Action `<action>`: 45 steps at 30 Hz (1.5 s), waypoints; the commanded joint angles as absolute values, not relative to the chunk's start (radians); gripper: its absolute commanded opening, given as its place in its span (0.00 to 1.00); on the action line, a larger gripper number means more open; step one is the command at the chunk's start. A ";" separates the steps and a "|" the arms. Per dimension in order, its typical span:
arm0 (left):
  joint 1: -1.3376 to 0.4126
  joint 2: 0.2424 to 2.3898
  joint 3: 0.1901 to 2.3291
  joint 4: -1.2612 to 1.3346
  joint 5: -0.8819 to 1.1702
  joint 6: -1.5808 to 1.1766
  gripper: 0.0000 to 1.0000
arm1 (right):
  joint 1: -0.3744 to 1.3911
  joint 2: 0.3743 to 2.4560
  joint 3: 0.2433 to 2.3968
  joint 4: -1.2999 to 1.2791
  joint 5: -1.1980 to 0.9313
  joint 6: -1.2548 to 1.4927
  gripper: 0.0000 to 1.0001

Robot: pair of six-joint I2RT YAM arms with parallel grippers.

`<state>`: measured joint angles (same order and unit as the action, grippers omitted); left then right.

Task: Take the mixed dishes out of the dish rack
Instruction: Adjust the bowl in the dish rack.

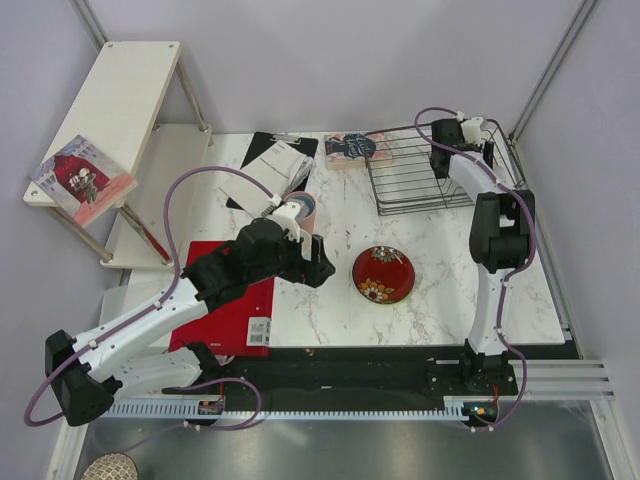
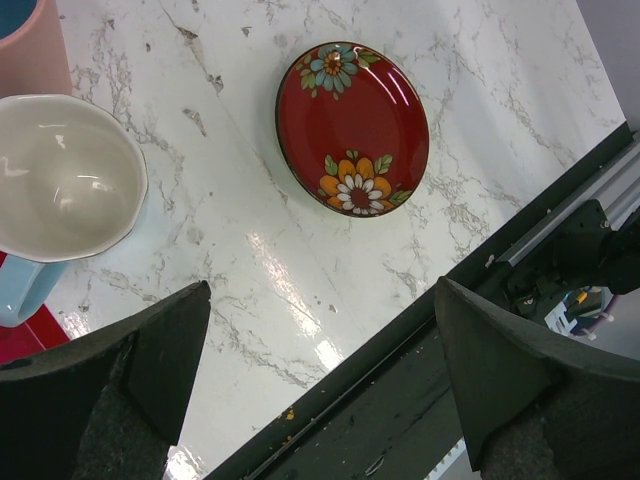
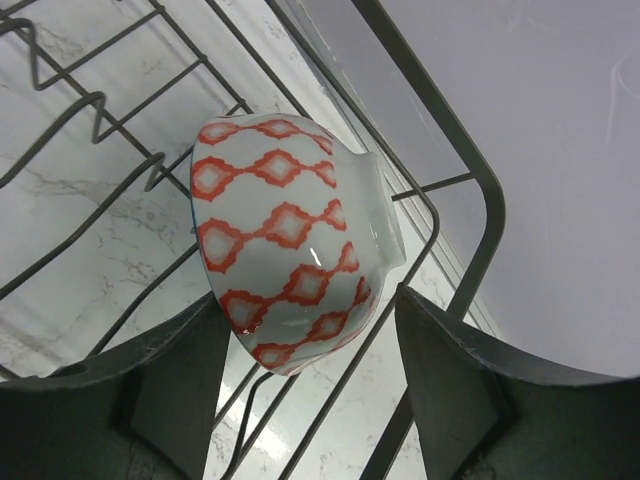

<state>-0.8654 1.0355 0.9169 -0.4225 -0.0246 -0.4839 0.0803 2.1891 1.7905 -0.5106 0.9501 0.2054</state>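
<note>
Glossy white marble-look tabletop, with a bright glare streak right under the left gripper. Pale wooden shelf unit sits well off to its left. Plain grey wall just past the right gripper.

Small bowl, white with a red-orange diamond pattern, lies tipped on its side in a corner of the black wire dish rack, foot ring toward the rim wire. Right end effector open, dark fingers either side of the bowl's lower part; contact unclear. Marble table shows through the wires, wavy divider upper left
</note>
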 commanded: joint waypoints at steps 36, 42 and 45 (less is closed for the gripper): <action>-0.868 1.012 0.911 -0.411 -0.029 -0.457 0.99 | 0.025 2.063 1.669 -0.534 1.103 0.192 0.34; -0.867 1.011 0.911 -0.411 -0.026 -0.459 0.99 | 0.006 2.000 1.677 -0.535 1.042 0.219 0.57; -0.867 1.011 0.914 -0.410 -0.020 -0.459 0.99 | -0.046 1.973 1.654 -0.535 0.987 0.235 0.62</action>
